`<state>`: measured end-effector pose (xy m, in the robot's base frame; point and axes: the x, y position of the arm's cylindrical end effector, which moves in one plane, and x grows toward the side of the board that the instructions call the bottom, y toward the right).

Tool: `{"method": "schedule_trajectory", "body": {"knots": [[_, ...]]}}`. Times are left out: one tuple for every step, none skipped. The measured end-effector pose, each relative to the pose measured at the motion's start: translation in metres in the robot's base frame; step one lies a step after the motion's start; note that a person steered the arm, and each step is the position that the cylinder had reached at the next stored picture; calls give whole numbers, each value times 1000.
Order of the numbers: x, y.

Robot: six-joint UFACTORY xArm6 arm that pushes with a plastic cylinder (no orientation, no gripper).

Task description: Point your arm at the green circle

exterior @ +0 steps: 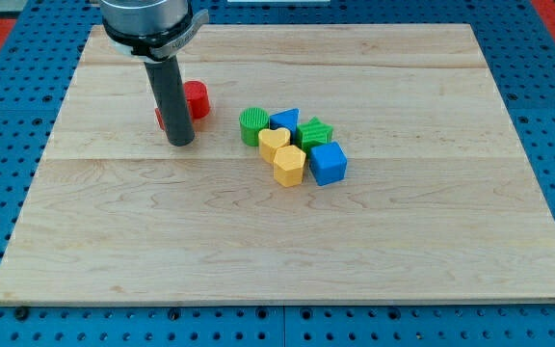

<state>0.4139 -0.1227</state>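
My tip [180, 142] stands on the wooden board [287, 241] in the view's upper left part, the dark rod rising straight up from it to the grey arm housing [152, 21] at the view's top edge. There is no claw on this arm — just the plain rod, so nothing opens or closes and nothing is held. Right behind the rod sit red pieces: a red cylinder-like block [197, 99] shows on its right side, and a sliver of red block [160, 119] peeks out on its left (whether these are one piece or two I cannot tell, since the rod covers the middle). The green circle [253, 126] lies to the view's right of my tip, apart from it with bare wood between them, and it forms the left end of a tight cluster near the board's middle. Just beside it, toward the view's right, is a blue triangle [285, 119], then a green star-like block [315, 131]. In front of those, toward the view's bottom, sit a yellow heart [274, 143] touching the green circle, a yellow hexagon-like block [289, 166] — pressed against the heart — and a blue cube [328, 163] at the cluster's lower right. The board rests on a blue perforated table [547, 116].
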Motion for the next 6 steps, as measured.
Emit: {"method": "schedule_trajectory", "body": {"knots": [[-5,-6],[20,-3],[50,15],[30,16],[0,31],[-22,82]]}}
